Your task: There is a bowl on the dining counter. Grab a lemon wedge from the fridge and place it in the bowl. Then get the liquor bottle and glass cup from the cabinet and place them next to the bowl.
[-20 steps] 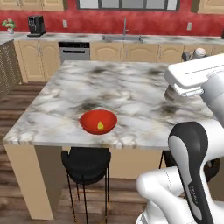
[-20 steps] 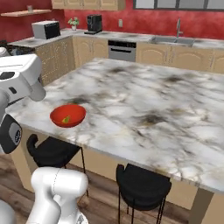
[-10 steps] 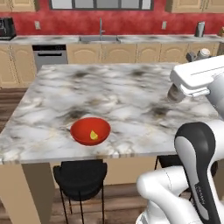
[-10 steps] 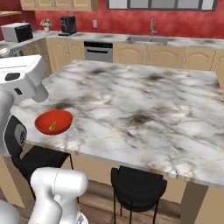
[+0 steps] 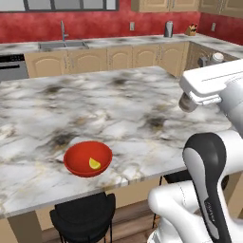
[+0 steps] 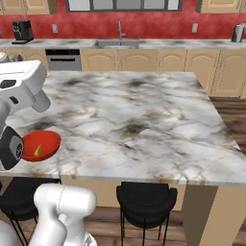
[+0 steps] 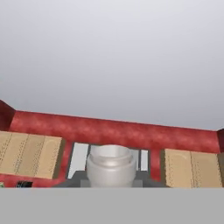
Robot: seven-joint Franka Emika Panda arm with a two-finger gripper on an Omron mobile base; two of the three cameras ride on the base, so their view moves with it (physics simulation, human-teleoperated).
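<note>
Black stool [image 5: 83, 218] sits tucked under the near edge of the dining counter [image 5: 123, 102]. On the marble just above it is the red bowl [image 5: 88, 159], close to that near edge, with 1 lemon wedge [image 5: 95, 164] lying inside it, toward its near side. The rest of the top around the bowl is veined marble.

The gripper [image 7: 111, 180] is clamped narrow on the liquor bottle [image 5: 190, 103]. The bottle's pale rounded end pokes out under the white hand, over the right part of the counter and well apart from the bowl. In the hand view its whitish neck and cap rise at the bottom centre (fingertips themselves hard to make out there). I can't tell whether the bottle touches the marble.

In the right base view a 2nd stool [image 6: 146, 202] sits under the counter. Further back are the light-wood wall counters with a sink [image 5: 61, 45], a dishwasher [image 6: 62, 58] and a coffee machine [image 6: 21, 30]. A kettle [image 5: 168, 28] and a knife block [image 5: 191, 31] stand against the red wall [image 5: 95, 23].
</note>
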